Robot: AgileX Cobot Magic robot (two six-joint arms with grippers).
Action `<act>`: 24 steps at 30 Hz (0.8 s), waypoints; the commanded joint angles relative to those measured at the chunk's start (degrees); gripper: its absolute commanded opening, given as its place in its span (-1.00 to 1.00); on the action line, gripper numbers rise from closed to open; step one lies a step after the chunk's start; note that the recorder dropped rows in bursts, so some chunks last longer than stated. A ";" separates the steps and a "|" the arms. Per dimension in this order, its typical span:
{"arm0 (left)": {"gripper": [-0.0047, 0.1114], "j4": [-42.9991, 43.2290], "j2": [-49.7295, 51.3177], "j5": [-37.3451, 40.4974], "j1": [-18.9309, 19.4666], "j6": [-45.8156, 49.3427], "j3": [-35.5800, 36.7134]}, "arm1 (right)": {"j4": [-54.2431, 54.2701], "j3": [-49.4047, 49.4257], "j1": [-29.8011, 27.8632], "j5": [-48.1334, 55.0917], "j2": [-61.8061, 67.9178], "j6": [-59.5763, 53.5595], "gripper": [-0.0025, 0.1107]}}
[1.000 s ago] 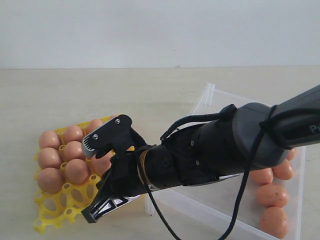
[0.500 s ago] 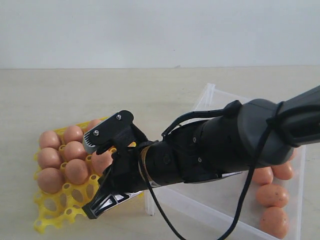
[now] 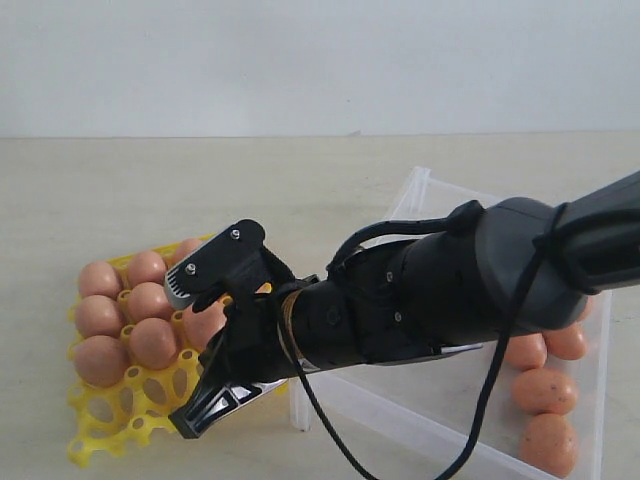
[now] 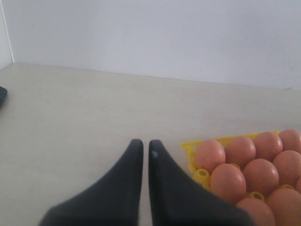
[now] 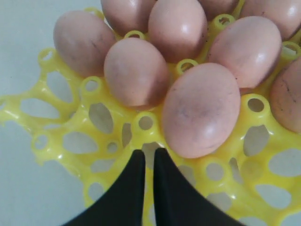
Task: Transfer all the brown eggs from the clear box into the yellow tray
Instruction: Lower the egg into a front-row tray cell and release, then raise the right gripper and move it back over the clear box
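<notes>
While it hung over the yellow tray (image 4: 188, 147), the right gripper (image 5: 148, 153) was pressed shut and empty, tips just beside a brown egg (image 5: 201, 110). Left gripper (image 4: 142, 143) was closed too, also empty.

This looks like a robotics lab bench. A plain white wall (image 3: 320, 60) backs a pale beige tabletop (image 3: 200, 190). A black robot arm (image 3: 480, 280) works over it.

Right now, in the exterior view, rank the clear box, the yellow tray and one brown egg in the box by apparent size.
1. clear box: largest, though the arm covers part of it and the frame crops it.
2. yellow tray.
3. brown egg: smallest by far.
</notes>
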 commanded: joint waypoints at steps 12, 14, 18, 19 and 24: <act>-0.85 0.14 -0.20 -0.17 0.15 -0.02 0.15 | 10.33 -2.68 -0.03 1.23 3.23 -7.30 -0.96; -0.85 0.14 -0.20 -0.17 0.15 -0.02 0.15 | 10.33 -2.68 -0.03 1.35 3.23 -7.30 -0.96; -0.85 0.14 -0.20 -0.17 0.15 -0.02 0.15 | 10.33 -2.68 0.07 1.35 0.58 -3.40 -0.96; -0.85 0.14 -0.20 -0.17 0.15 -0.02 0.15 | 10.33 -2.68 0.07 0.97 -1.92 -2.01 -0.96; -0.85 0.14 -0.20 -0.17 0.15 -0.02 0.15 | 10.10 -2.68 0.07 5.79 -19.29 -7.33 -0.96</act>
